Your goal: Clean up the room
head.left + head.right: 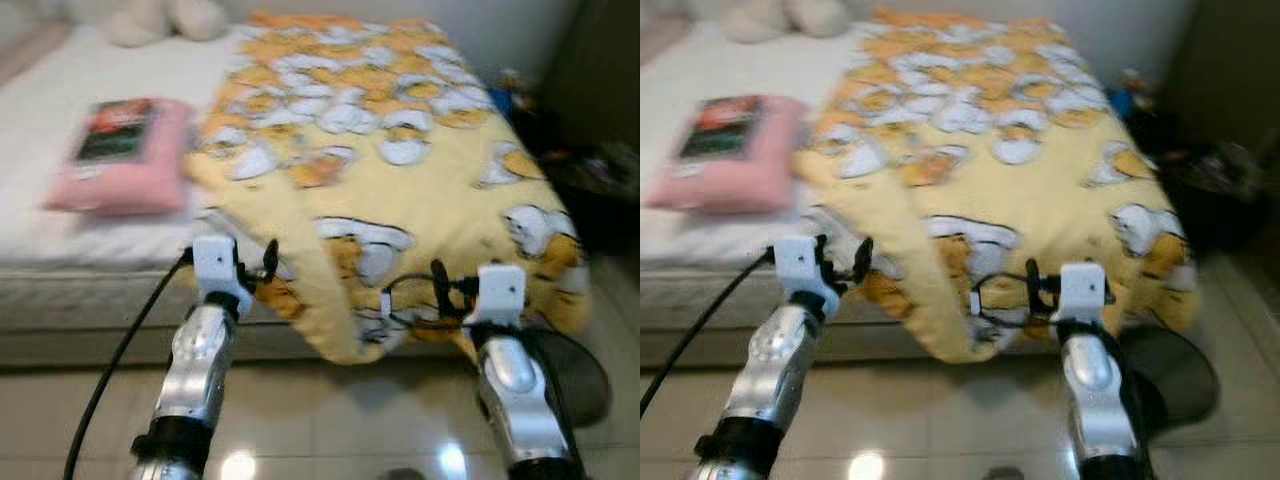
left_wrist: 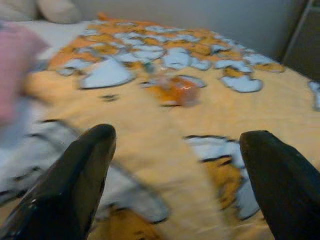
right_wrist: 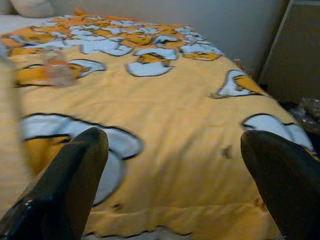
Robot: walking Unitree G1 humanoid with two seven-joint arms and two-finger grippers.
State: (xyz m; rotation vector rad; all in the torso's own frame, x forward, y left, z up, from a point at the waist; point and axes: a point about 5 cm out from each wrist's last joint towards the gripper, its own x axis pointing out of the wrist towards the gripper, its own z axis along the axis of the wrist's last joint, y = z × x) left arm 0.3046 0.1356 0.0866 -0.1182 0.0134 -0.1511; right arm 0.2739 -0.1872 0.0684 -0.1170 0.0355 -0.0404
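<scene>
Approach, I judge: both arms raised at the bed's [image 1: 90, 290] foot edge, left gripper [image 2: 175, 175] and right gripper [image 3: 175, 175] spread wide, empty. Yellow blanket [image 1: 400, 190] overhangs that edge; next I reach its hem.

Bed [image 1: 90, 300] takes up most of the room here, low frame, white sheet showing on the left side. A yellow blanket [image 1: 420, 200] with white and orange cartoon patches covers the right half and droops over the foot end. The floor [image 1: 330, 430] is glossy pale tile, with a couple of bright spots of ceiling light reflecting off it. The wall [image 3: 200, 20] behind the bed is plain and light grey-white. To the right there's a dark cabinet or door panel [image 3: 300, 50], and the corner beside it is shadowy with some clutter too blurry to make out. A dark round thing [image 1: 1180, 375] sits on the floor near the bed's right corner.
</scene>
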